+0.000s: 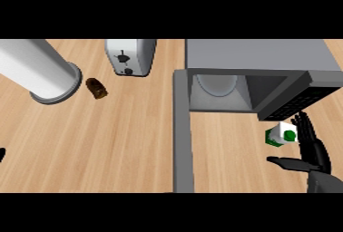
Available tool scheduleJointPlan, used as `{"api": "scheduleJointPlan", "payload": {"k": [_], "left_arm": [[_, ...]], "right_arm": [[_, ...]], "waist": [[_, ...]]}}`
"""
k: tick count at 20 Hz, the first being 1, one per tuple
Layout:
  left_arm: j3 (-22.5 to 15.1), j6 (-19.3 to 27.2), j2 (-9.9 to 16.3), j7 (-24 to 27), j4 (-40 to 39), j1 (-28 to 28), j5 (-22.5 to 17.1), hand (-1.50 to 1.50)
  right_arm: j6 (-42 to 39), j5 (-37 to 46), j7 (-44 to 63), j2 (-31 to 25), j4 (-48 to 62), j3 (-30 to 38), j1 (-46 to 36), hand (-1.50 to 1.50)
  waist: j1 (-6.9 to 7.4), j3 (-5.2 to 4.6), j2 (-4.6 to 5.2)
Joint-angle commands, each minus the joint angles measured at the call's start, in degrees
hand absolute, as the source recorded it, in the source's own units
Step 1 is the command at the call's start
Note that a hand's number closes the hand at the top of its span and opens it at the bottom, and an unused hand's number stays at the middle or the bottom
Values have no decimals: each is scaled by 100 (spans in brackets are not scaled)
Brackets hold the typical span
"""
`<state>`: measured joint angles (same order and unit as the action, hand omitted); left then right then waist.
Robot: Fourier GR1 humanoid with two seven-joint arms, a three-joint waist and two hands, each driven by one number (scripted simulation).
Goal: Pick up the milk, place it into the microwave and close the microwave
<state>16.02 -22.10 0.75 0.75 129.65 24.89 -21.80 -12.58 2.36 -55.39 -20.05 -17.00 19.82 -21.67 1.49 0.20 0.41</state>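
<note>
- The right hand is showing at the desk's near right corner, coming up from the lower edge with its palm facing left.
- Its fingers are standing straight and spread, pointing toward the back of the desk, and the thumb is sticking out to the left, so the hand is wide open and gripping nothing.
- The milk, a small white carton with a green mark, is sitting on the desk by the right edge, just left of those straight fingers; whether they are touching it or a hair apart, I cannot tell.
- The microwave is sitting at the far right of the desk with its cavity facing us and the round turntable showing inside.
- Its door is hanging wide open, running as a long grey strip from the cavity's left side toward the near edge.
- The dark control panel is lying just behind the milk, on the microwave's right side.
- The left hand is barely peeking in at the left edge, only a dark sliver, so I cannot tell how its fingers are set.
- Over at the far left corner a big white cylinder is standing, with a small brown item lying just beside its base.
- A toaster is sitting at the back edge, between the cylinder and the microwave.
</note>
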Motion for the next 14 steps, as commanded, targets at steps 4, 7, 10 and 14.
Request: {"api": "scheduleJointPlan", "payload": {"k": [4, 7, 10, 14], "left_arm": [[-160, 83, -72, 93, -55, -72, 232, -150], [-83, -39, -35, -71, 15, 76, 60, -150], [19, -62, -56, 145, -161, 48, -20, -150], [-62, -50, -68, 172, -246, 36, 83, -150]], "right_arm": [[-1699, 5, -660, 199, -161, -346, -46, 150], [-1069, -37, -869, 121, -202, -246, -34, 150], [241, -111, -963, 226, -433, -32, -62, 150], [-107, -329, -816, 457, -505, 38, -199, 150]], "waist": [[-52, 5, -8], [-17, 3, -7], [-51, -8, -20], [-69, -10, -27]]}}
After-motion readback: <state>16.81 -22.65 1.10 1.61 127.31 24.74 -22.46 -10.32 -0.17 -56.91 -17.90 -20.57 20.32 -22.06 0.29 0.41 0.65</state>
